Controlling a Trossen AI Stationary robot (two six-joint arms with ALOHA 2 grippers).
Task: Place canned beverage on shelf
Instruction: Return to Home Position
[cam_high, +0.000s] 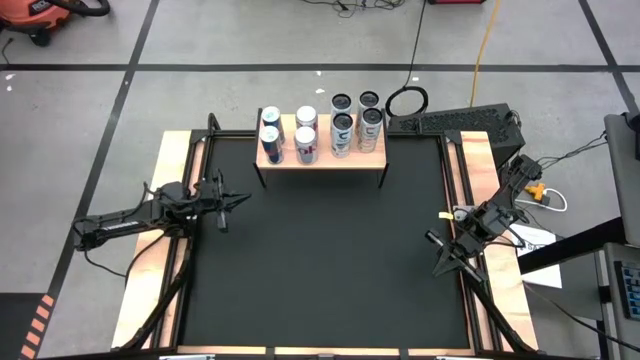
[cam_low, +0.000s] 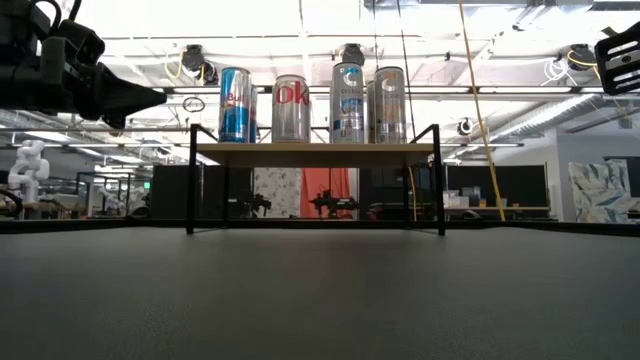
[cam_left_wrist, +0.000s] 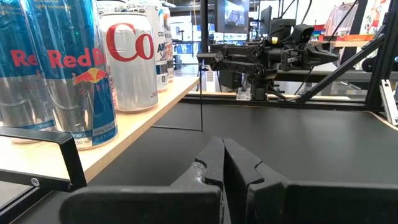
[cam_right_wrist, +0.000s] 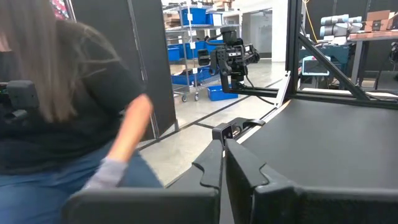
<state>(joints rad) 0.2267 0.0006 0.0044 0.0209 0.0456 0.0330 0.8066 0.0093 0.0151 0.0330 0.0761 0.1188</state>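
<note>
Both tools are shut and empty: the fingers of the left tool (cam_left_wrist: 222, 144) and of the right tool (cam_right_wrist: 224, 138) are pressed together with nothing held. The shelf (cam_high: 352, 160) is found ahead of the left tool and off to one side, near but apart. From the right tool it is well apart, across the table (cam_high: 320, 260). Blue cans (cam_left_wrist: 74, 74), red silver cans (cam_left_wrist: 129, 62) and pale cans (cam_high: 342, 135) are stood upright on it in pairs, so placing is judged complete and only withdrawal is left. The main hazard is judged to be the left tool: if it is swung wide during retraction, a black shelf leg could be clipped and the tall cans toppled. A person (cam_right_wrist: 74, 112) is seen beyond the table edge ahead of the right tool, and contact could be caused by an outward sweep.
</note>
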